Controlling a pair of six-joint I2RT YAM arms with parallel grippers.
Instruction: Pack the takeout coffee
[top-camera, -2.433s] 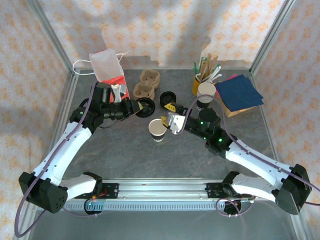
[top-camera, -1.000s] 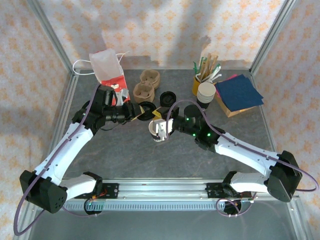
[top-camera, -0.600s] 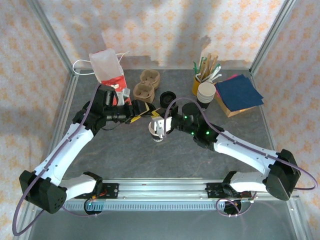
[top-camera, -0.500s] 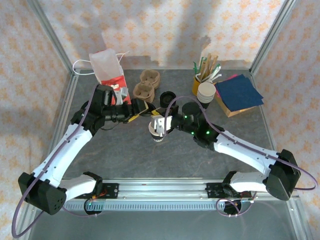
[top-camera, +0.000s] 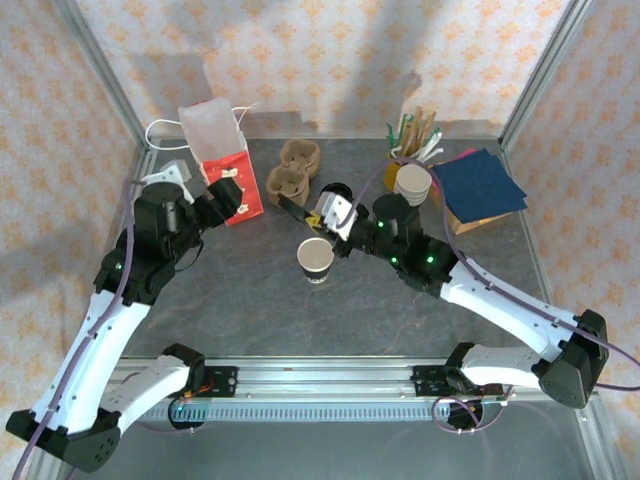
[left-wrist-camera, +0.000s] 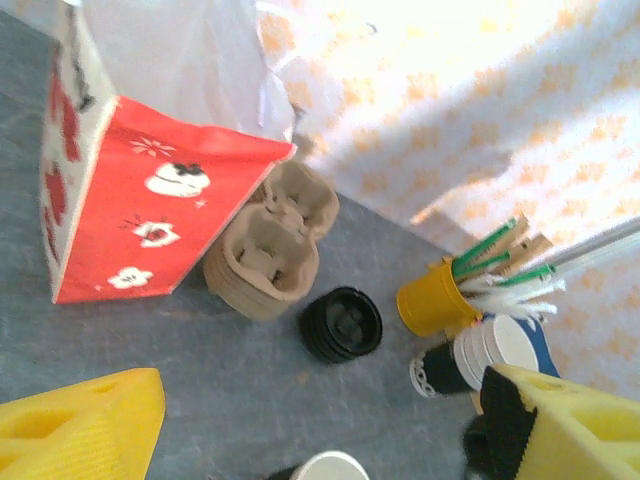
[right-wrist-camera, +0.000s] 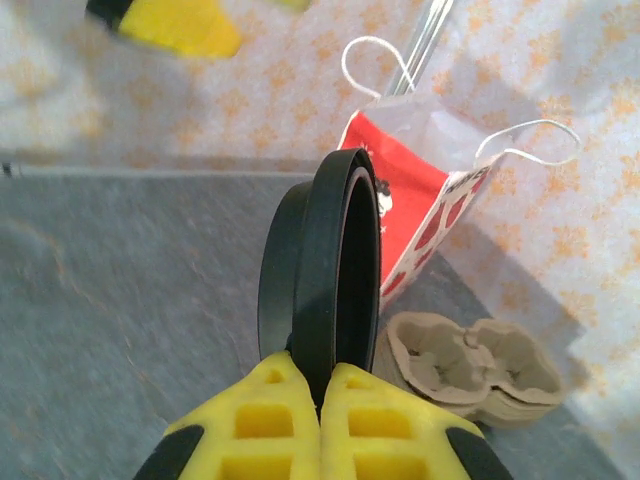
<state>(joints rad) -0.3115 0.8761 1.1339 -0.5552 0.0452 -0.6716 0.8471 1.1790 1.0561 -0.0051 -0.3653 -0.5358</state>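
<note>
A: Where's the paper cup (top-camera: 316, 257)?
B: Upright mid-counter (top-camera: 250, 290), lidless. The right end effector (right-wrist-camera: 322, 385) pinches the black lid (right-wrist-camera: 310, 280) on edge.
A: Left end effector (left-wrist-camera: 322, 400)?
B: Spread wide, empty.

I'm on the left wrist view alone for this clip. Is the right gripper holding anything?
Observer: Yes. The right gripper is shut on a black lid, pinching its rim, with the lid on edge.
Operator: Is the cup capped yet?
Observer: No. The top view shows the paper cup standing open, lid not on it.
Operator: Where is my left gripper?
Observer: The left gripper is open, over by the red bag, apart from the cup.
</note>
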